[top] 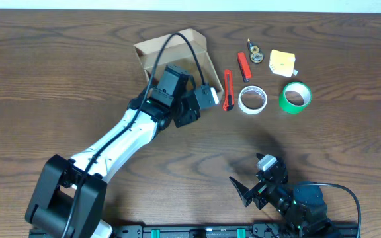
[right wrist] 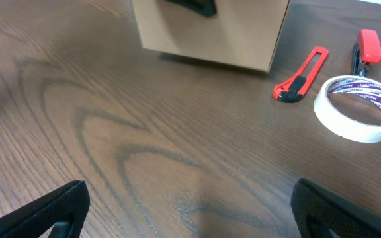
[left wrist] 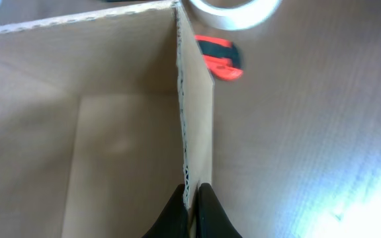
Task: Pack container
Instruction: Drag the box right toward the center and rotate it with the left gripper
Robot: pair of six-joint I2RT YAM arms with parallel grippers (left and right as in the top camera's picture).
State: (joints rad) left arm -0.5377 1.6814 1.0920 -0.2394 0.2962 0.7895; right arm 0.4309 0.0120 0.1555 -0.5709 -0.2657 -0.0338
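Observation:
The container [top: 170, 47] is a small tan cardboard box, open at the top, at the back middle of the table. My left gripper [top: 194, 89] is shut on its front wall. In the left wrist view the two black fingers [left wrist: 190, 201] pinch the thin wall edge, with the box's bare inside [left wrist: 111, 112] to the left. My right gripper [top: 245, 192] is open and empty near the front edge. Its fingers [right wrist: 190, 215] frame bare table, and the box [right wrist: 210, 33] stands far ahead.
To the right of the box lie a red box cutter [top: 228, 90], a white tape roll [top: 252, 100], a green tape roll [top: 296, 97], a small red item [top: 244, 66], a yellow note pad [top: 282, 62] and a small brass piece [top: 254, 54].

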